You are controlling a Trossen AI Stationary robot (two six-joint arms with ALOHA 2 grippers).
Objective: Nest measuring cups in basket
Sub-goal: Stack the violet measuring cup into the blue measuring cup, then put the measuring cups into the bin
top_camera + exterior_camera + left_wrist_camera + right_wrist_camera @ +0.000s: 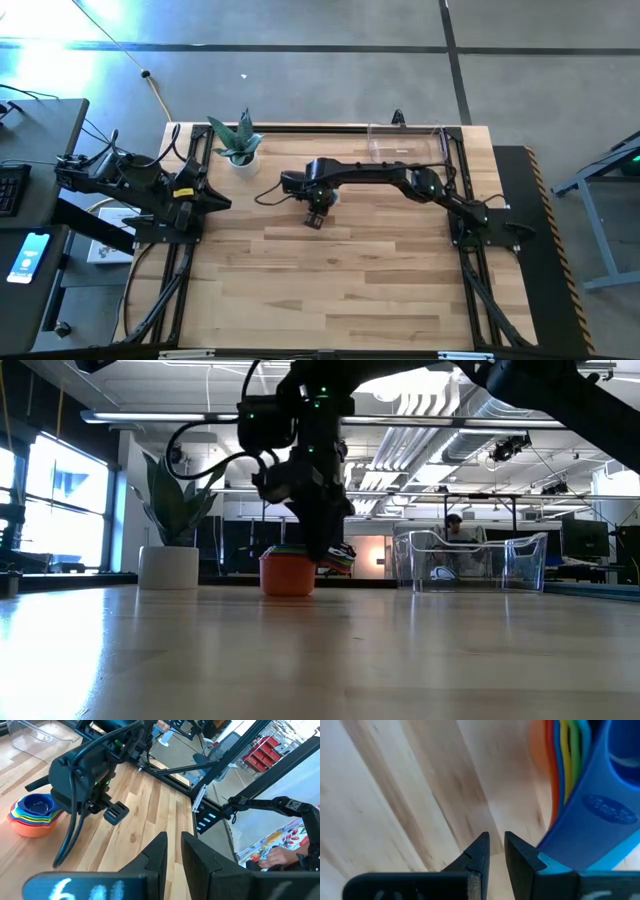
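Low view puts the nested measuring cups [288, 572] nearest on the wood table [300, 660]: an orange cup outermost, with coloured rims stacked inside it. The right gripper [328, 550] hangs over the stack's handle side, at about 3 o'clock of the cups. In the right wrist view its two fingers stand nearly together with only a thin gap and nothing between them, while the blue handle [600, 815] and the fanned rims lie just beside them, apart from the tips. Seen from above, the stack sits near the table's centre under that gripper [316, 208]. Farther back, toward 1 o'clock, the clear basket [405, 143] stands by the far edge, well apart from the cups and seemingly empty. A white pot with a plant [238, 150] sits toward 11 o'clock. The left gripper [172, 855] waits at 9 o'clock by the table's edge, fingers almost shut on nothing.

Nesting looks complete; the step in hand appears to be taking hold of the stack. The next move would call for wider jaws, a pinch on the handles or rim, then a carry to the basket.
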